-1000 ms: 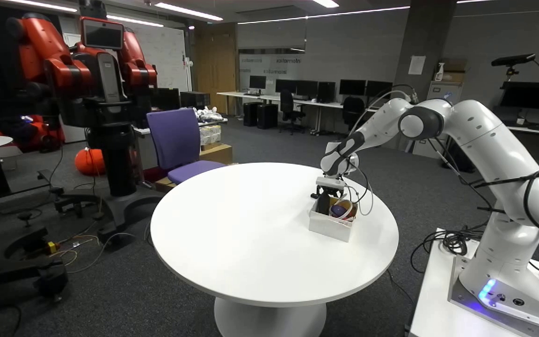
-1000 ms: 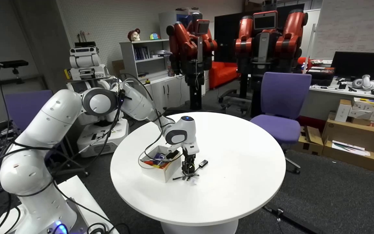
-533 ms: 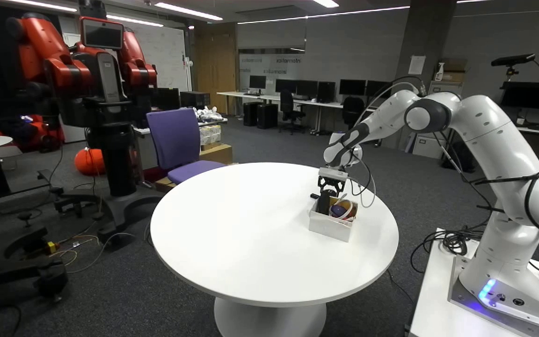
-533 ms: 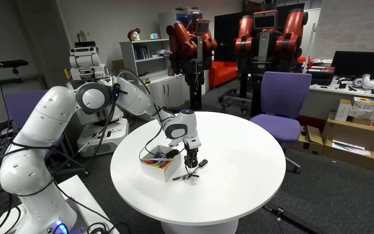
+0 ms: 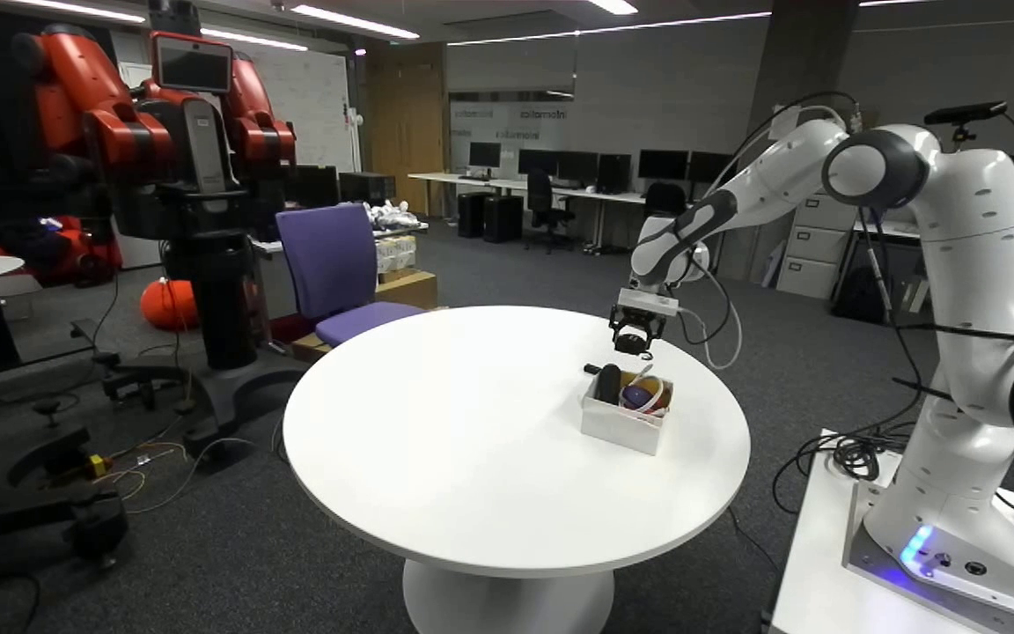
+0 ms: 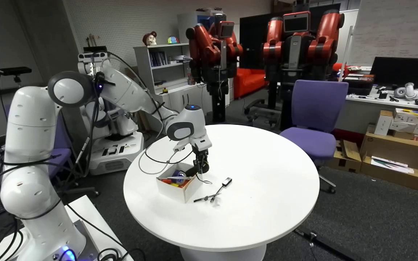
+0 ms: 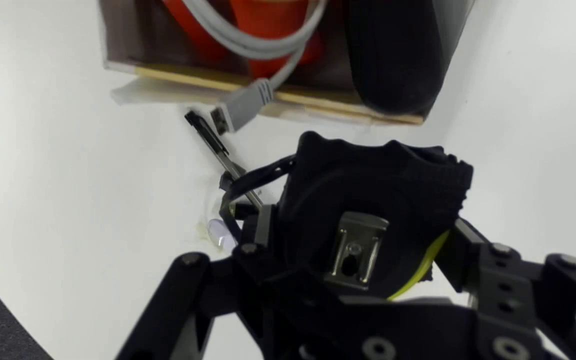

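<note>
Clamping the black tape measure [image 7: 363, 175] in my gripper [image 7: 365, 230], I have raised it from the table [image 5: 472, 423], so it hangs free near the white box [image 5: 620, 426].

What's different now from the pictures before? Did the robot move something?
Yes! The jaws carried the black, rounded tape measure with a metal clip up higher and over toward the open white rectangular box. They're still holding it, so nothing was let go. The box, the round white table and the purple office chair stayed where they were.
</note>
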Robot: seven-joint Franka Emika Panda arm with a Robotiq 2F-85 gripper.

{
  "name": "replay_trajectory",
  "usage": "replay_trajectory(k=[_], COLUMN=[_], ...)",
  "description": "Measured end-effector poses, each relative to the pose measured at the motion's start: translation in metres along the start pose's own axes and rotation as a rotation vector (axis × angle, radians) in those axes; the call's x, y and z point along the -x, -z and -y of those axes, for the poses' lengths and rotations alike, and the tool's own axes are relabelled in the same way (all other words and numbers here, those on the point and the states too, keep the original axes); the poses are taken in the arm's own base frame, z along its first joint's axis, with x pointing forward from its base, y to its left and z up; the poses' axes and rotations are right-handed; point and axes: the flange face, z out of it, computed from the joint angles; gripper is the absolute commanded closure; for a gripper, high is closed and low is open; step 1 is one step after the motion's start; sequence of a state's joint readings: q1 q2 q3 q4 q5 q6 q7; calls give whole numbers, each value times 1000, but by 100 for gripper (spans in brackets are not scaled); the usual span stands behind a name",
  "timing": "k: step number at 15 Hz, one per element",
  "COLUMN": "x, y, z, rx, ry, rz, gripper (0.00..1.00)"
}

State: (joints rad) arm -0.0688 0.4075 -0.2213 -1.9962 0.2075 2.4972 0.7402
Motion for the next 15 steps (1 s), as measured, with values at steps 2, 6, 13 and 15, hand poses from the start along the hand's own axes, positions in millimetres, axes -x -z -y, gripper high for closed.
replay_trajectory(k=[2, 6, 13, 15], x=[27, 86, 172, 186], y=[13, 23, 0, -9], z=[-5, -14, -4, -2], rx=[-6, -19, -26, -4], ry=[41, 136, 233, 250], rz=[-5, -37, -119, -138], gripper=[47, 47, 47, 8])
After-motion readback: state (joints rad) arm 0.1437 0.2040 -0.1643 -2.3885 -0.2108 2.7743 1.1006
